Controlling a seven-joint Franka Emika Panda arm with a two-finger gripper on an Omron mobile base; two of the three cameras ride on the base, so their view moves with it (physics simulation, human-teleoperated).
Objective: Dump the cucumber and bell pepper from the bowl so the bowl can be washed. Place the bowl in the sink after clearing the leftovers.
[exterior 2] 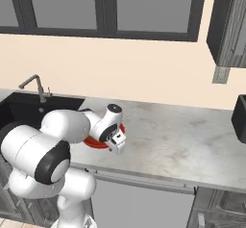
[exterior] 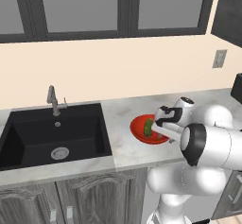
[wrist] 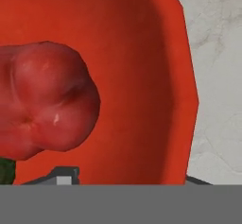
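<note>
Bowl [exterior: 142, 129]: red, shallow, upright on the marble counter [exterior: 124, 147], just right of the sink; in the hand view its wall [wrist: 156, 76] and rim curve down the frame with counter beyond it
Pepper [wrist: 45, 100]: red, lobed, lying inside the bowl, close to the camera at the left of the hand view
Cucumber [exterior: 149, 127]: dark green, inside the bowl near its middle; a green sliver [wrist: 5, 170] shows under the pepper in the hand view
Gripper [exterior: 159, 129]: down at the bowl's right rim, one finger [wrist: 61, 176] inside the wall and one [wrist: 196, 180] outside it; jaws partly apart, astride the rim, and whether they press on it cannot be told
Sink [exterior: 28, 138]: black basin with a silver drain [exterior: 59, 153], left of the bowl
Faucet [exterior: 53, 100]: grey, at the sink's back edge
Outlet [exterior: 219, 58]: on the cream wall, upper right
</note>
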